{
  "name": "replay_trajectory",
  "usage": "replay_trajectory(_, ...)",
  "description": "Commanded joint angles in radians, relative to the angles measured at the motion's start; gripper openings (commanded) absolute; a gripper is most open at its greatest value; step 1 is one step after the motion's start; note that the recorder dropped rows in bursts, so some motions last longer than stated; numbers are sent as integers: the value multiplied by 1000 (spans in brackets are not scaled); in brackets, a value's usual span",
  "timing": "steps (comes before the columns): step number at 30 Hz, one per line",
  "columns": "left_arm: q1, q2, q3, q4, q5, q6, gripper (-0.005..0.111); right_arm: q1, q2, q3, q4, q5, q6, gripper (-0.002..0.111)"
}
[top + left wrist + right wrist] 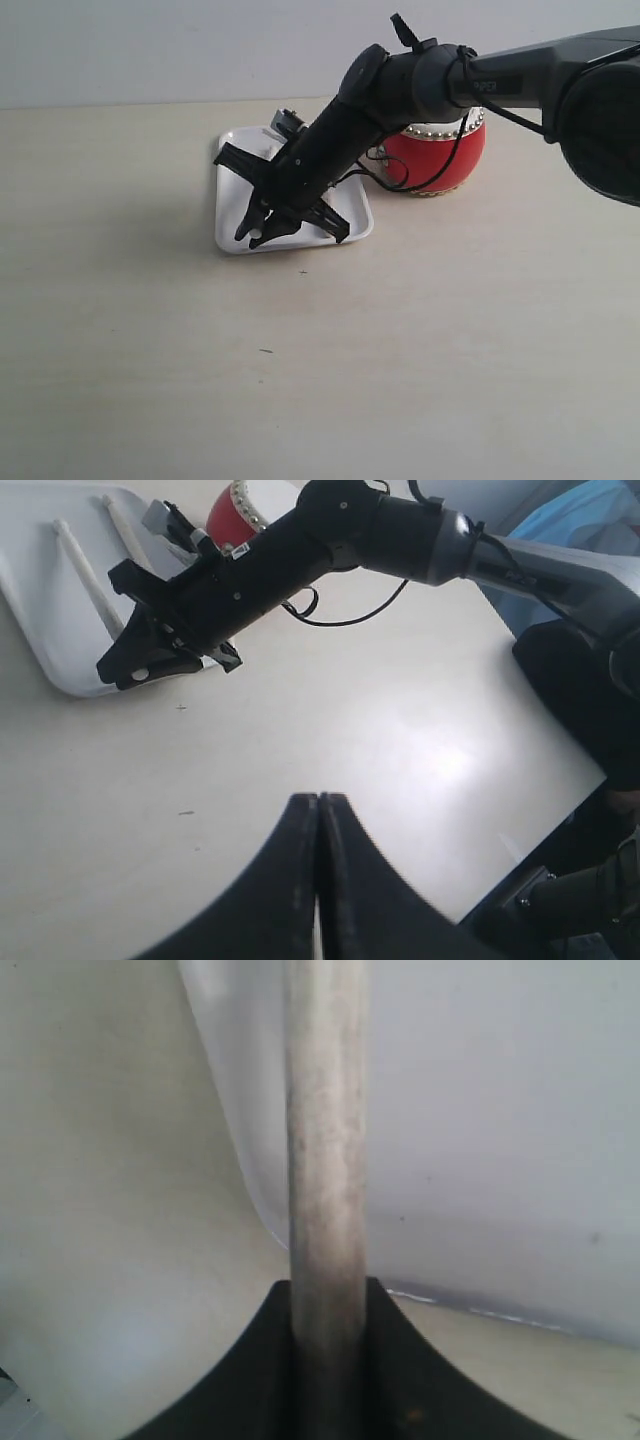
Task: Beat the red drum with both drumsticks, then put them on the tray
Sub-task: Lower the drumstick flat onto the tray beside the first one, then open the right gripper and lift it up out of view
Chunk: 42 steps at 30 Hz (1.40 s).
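pale tabletop (400, 380): the step of loading the tray (232, 200) is judged to be in hand.
nearest, the left gripper (318, 802) is seen pressed together and empty over bare table. farther on, the right gripper (262, 225) is clamped on one drumstick (325, 1160), lowered over the tray's near corner, where the other drumstick (127, 532) is already laid. the red drum (440, 160) stands just behind. release and a clean lift are called for next.

Prob. a robot lab: pale tabletop (150, 380), plain wall (150, 45), cabled arm (340, 130)

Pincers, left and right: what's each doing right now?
Left pincer: shut, holding nothing.
Right pincer: shut on a slim pale wooden drumstick.
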State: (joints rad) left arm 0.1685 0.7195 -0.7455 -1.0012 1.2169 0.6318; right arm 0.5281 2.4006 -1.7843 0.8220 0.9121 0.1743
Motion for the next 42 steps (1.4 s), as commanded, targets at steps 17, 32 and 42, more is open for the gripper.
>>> replay_trajectory(17,-7,-25,4,-30,4,-12,0,-5,-47,1,-67,-133,-42,56)
replay_trajectory(32,-7,-37,4,50,4,19,0,-5,-284,1,-433,-36,-109,42)
replay_trajectory(42,-19,-37,4,102,-18,18,0,-5,-541,15,-532,111,-258,0)
